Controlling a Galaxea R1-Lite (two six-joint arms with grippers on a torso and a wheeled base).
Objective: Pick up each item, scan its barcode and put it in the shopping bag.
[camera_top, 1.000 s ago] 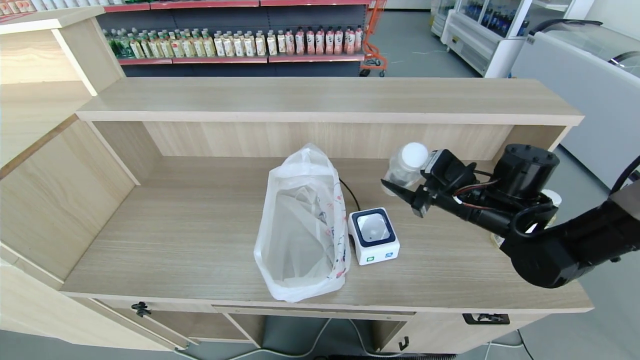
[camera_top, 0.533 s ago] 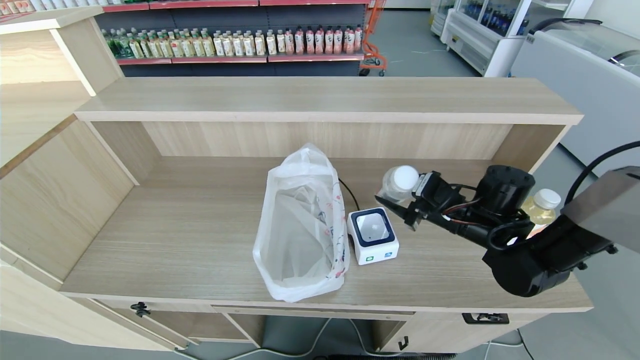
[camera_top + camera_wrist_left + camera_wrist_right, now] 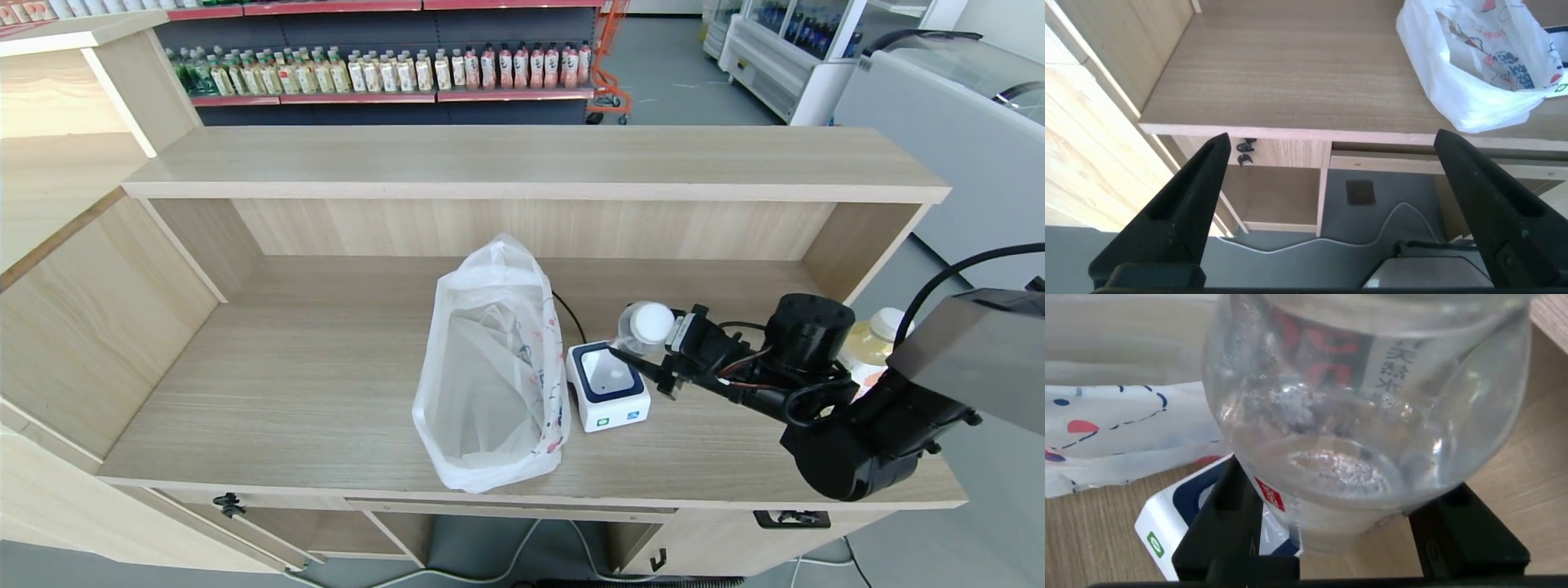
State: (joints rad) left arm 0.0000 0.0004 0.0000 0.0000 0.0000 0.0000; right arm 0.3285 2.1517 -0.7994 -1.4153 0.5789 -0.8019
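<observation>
Right claw (image 3: 633, 348) clamps clear bottle (image 3: 651, 323), cap up, at barcode scanner's (image 3: 609, 385) right edge (shopping bag (image 3: 490, 367) just beyond, leftward).

you've got the right pincer (image 3: 639, 347) clamped on a clear bottle (image 3: 651, 322) with a white cap, held just over the far right corner of the scanner (image 3: 608, 385) on the desk (image 3: 326, 384). the shopping bag (image 3: 490, 367) stands open just beside the scanner's left side. a second bottle (image 3: 875, 339), yellowish inside, sits behind the arm near the desk's right end.
</observation>
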